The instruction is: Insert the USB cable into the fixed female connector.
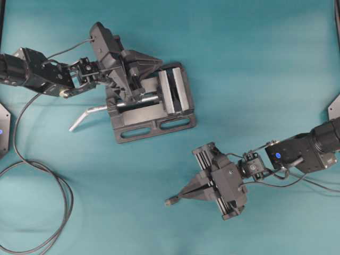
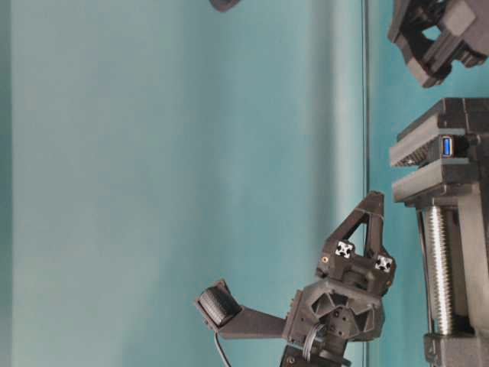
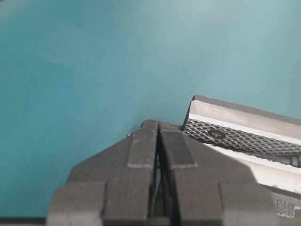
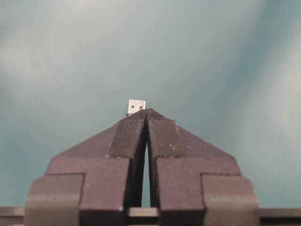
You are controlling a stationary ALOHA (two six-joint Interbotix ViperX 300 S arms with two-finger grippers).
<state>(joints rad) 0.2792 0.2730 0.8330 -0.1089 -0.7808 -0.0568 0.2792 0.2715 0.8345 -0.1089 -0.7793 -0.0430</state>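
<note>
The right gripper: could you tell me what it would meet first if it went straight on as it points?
Probably the USB cable's plug: its metallic tip shows just past the shut fingertips of the right gripper, though it may lie somewhat lower.

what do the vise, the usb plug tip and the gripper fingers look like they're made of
Vise: looks like metal with a dull grey finish; one jaw face is cross-hatched, and the bent handle is shiny silver.
USB plug tip: bright, probably metal, a pale rectangular shell.
Fingers: matte black, likely plastic; a finely textured pad surface, possibly rubbery, though the look leaves that open.
</note>
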